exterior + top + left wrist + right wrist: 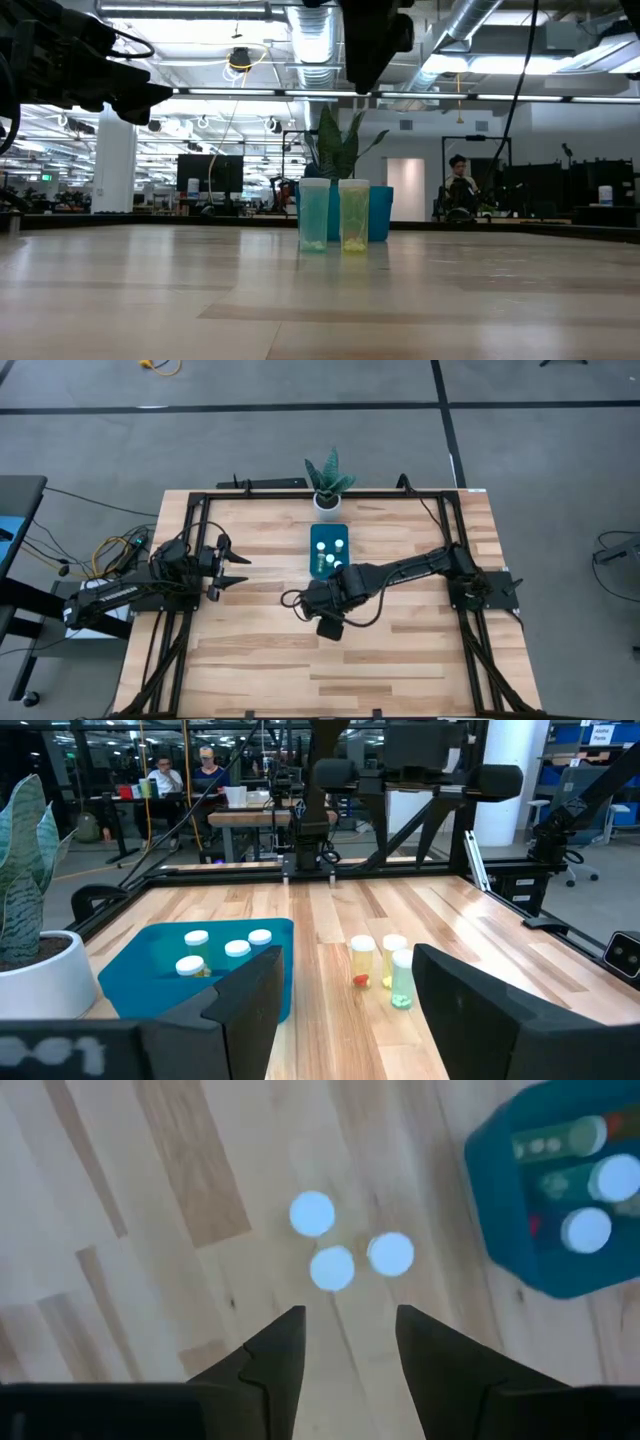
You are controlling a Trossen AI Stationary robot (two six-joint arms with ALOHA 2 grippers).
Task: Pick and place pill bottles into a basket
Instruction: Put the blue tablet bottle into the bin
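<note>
right fingers [343,1342] spread empty above three pill bottles [332,1267] just beside basket [505,1220] edge.

Looks like a big open-plan lab or office: exposed ceiling ducts [470,30], rows of strip lights, desks with people [180,775] working far behind the surface [400,650].

Four white-capped pill bottles [224,951] are sitting upright inside the teal basket [150,982], a shallow rectangular bin with rounded corners standing on the desk. Three more bottles [383,969] are standing upright just beside the basket in a tight cluster, their clear bodies showing greenish, yellow and reddish contents.
</note>
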